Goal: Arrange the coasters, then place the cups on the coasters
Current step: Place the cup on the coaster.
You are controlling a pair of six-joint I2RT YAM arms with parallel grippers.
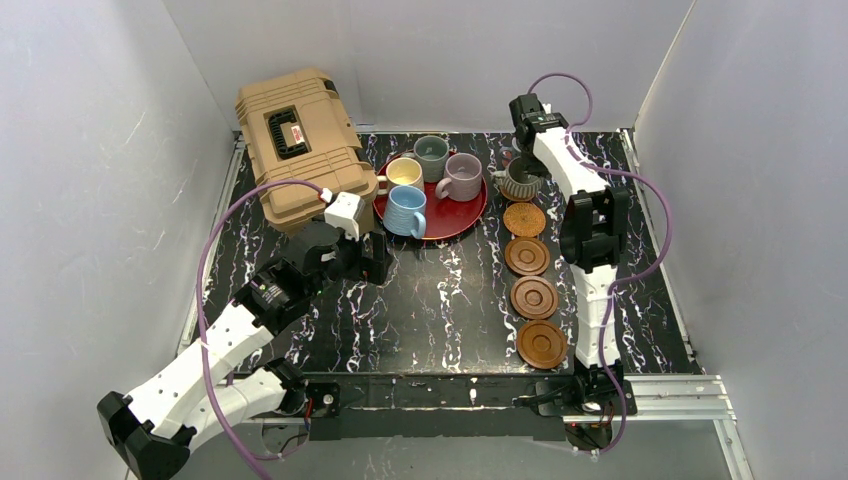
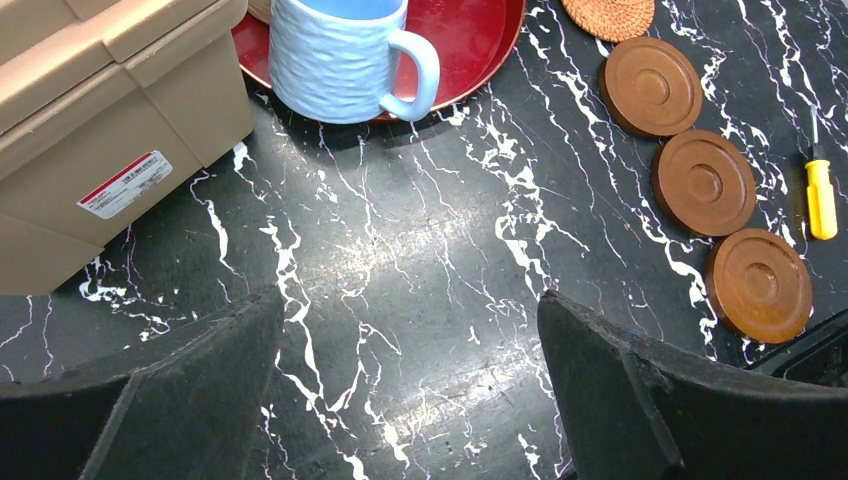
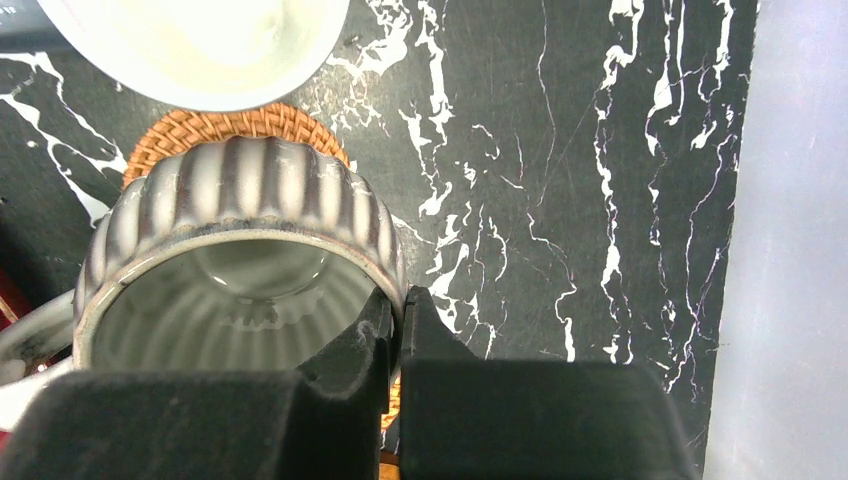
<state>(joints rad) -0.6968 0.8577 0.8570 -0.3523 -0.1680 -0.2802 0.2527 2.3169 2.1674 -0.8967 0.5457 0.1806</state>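
My right gripper (image 3: 397, 305) is shut on the rim of the ribbed grey cup (image 3: 240, 200), one finger inside and one outside. This cup (image 1: 520, 181) hangs over an orange woven coaster (image 3: 175, 135); contact cannot be judged. A white cup (image 3: 200, 40) stands just beyond it. A second orange coaster (image 1: 524, 219) and three brown wooden coasters (image 1: 527, 256) (image 1: 534, 297) (image 1: 542, 343) form a line toward the front. Light blue (image 1: 406, 210), cream-yellow (image 1: 404, 172), grey-green (image 1: 432, 155) and lilac (image 1: 462, 175) cups sit on the red tray. My left gripper (image 2: 410, 310) is open and empty, near the blue cup (image 2: 340, 55).
The red tray (image 1: 470, 215) lies at the back centre. A tan hard case (image 1: 300, 145) stands at the back left, close to my left gripper. A yellow-handled screwdriver (image 2: 821, 198) lies right of the brown coasters (image 2: 705, 182). White walls enclose the table.
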